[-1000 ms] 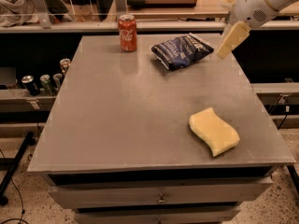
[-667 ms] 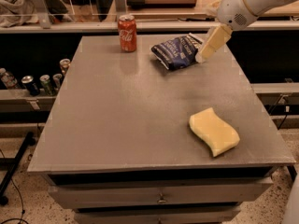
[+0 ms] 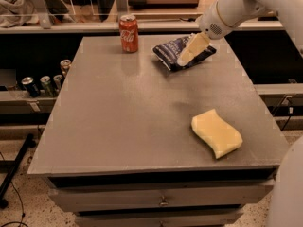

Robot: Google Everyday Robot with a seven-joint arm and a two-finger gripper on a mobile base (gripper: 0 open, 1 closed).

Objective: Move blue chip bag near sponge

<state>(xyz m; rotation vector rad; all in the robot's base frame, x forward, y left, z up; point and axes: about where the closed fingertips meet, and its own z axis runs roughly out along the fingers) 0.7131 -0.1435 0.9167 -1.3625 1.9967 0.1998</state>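
The blue chip bag point(image 3: 170, 54) lies crinkled at the far middle-right of the grey table point(image 3: 118, 108). The pale yellow sponge point(image 3: 216, 133) lies near the table's front right corner, well apart from the bag. My gripper point(image 3: 185, 57) reaches down from the upper right on a white arm point(image 3: 232, 8) and sits over the bag's middle, covering part of it.
A red soda can point(image 3: 129, 33) stands upright at the far edge, left of the bag. Several cans point(image 3: 45, 82) sit on a lower shelf to the left. Drawers point(image 3: 161, 200) are under the tabletop.
My gripper has moved left and down, from the right of the bag at the table's far right edge to over the bag. The bag, sponge and can have not moved.
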